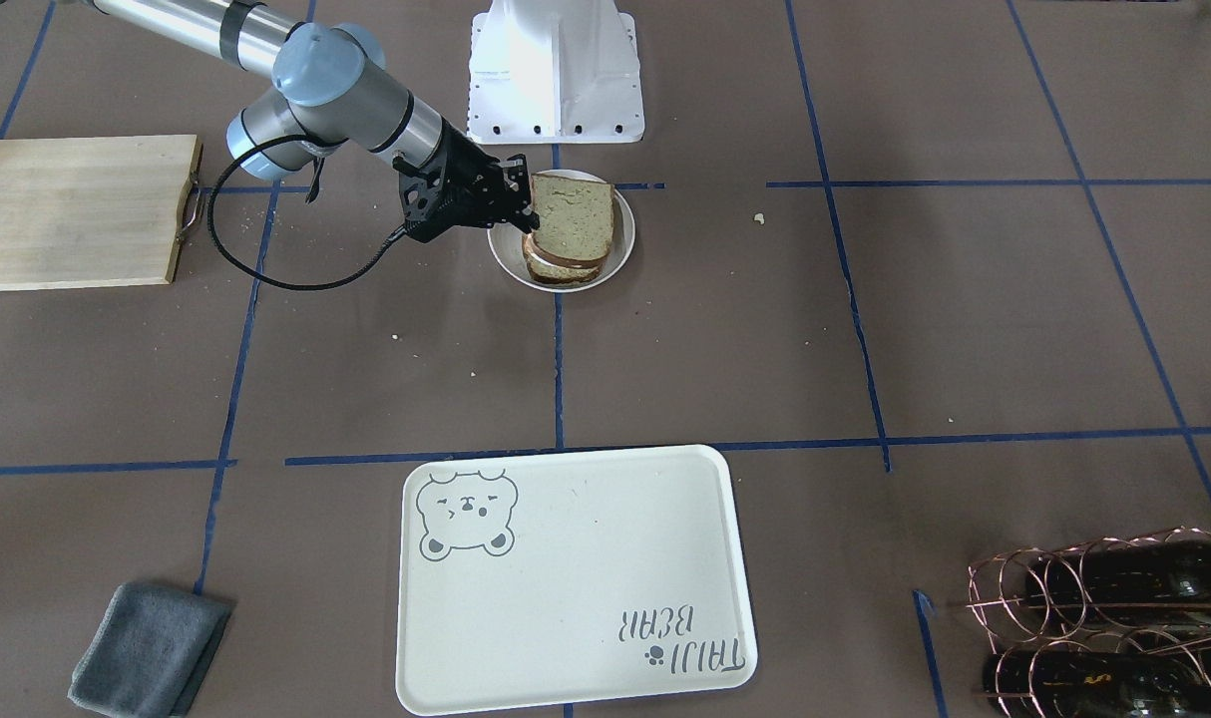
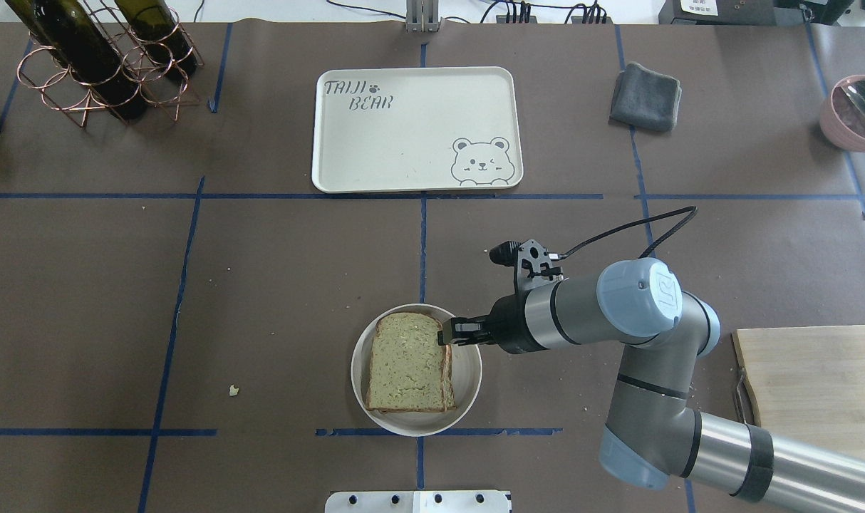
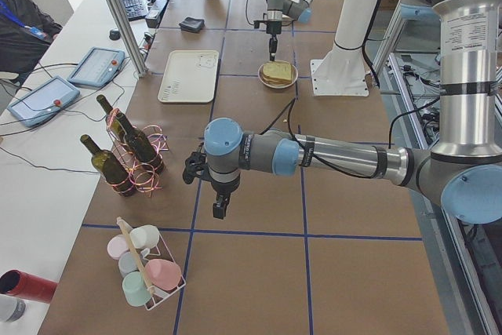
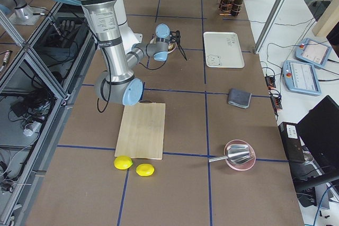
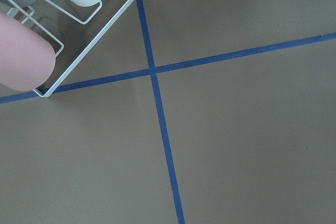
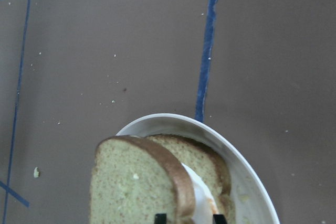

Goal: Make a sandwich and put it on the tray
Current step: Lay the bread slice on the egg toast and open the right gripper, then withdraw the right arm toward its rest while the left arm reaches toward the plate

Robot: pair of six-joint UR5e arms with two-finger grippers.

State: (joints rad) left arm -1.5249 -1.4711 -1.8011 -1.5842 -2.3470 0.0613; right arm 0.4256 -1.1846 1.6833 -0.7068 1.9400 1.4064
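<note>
The sandwich lies on a small round white plate (image 2: 469, 370) near the robot's base. My right gripper (image 2: 447, 333) is opening at the edge of the top bread slice (image 1: 573, 214), which lies over the lower slice (image 1: 566, 271). In the right wrist view my gripper (image 6: 189, 217) is opening at the slice's brown crust (image 6: 176, 182), with the egg white (image 6: 199, 191) beside it; the yolk is hidden. The cream tray (image 1: 576, 578) with the bear drawing lies empty across the table (image 2: 418, 128). My left gripper (image 3: 220, 208) hangs over bare table far to the left; I cannot tell its state.
A wooden cutting board (image 2: 817, 385) lies to the right of my right arm. A grey cloth (image 2: 646, 96) and a pink bowl (image 2: 853, 114) sit at the far right. A copper bottle rack (image 2: 97, 71) stands at the far left. A wire cup rack (image 5: 31, 51) is near my left wrist.
</note>
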